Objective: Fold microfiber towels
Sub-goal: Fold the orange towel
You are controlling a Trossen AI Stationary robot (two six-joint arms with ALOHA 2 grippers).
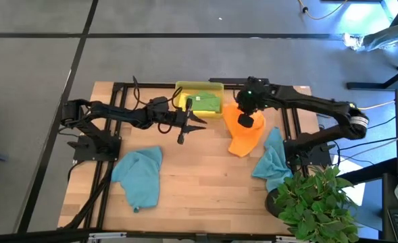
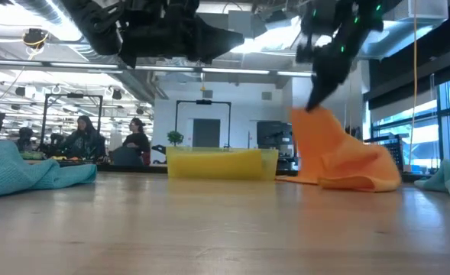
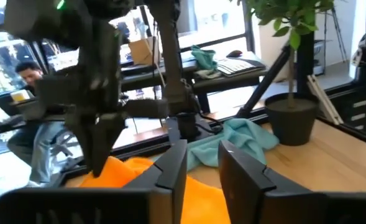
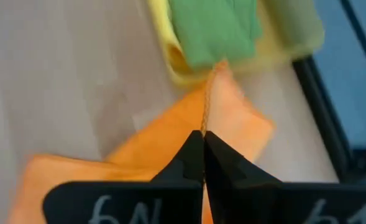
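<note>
My right gripper is shut on the orange towel, which lies right of the table's middle, beside the yellow tray. A folded green towel rests inside that tray. My left gripper hovers level above the table's middle, pointing toward the orange towel. It is open, with nothing between its fingers. One teal towel lies crumpled at the near left, another at the right, by the right arm's base. My right gripper pinches a raised ridge of the orange towel between its two shut fingers, at the towel's end nearest the tray. The fingers slant down from above. That end is drawn up into a peak, while the towel's lower part stays on the table.
A potted plant stands at the near right corner. The tray sits at the far edge. Bare wood lies between the two teal towels. People sit at desks in the room behind.
</note>
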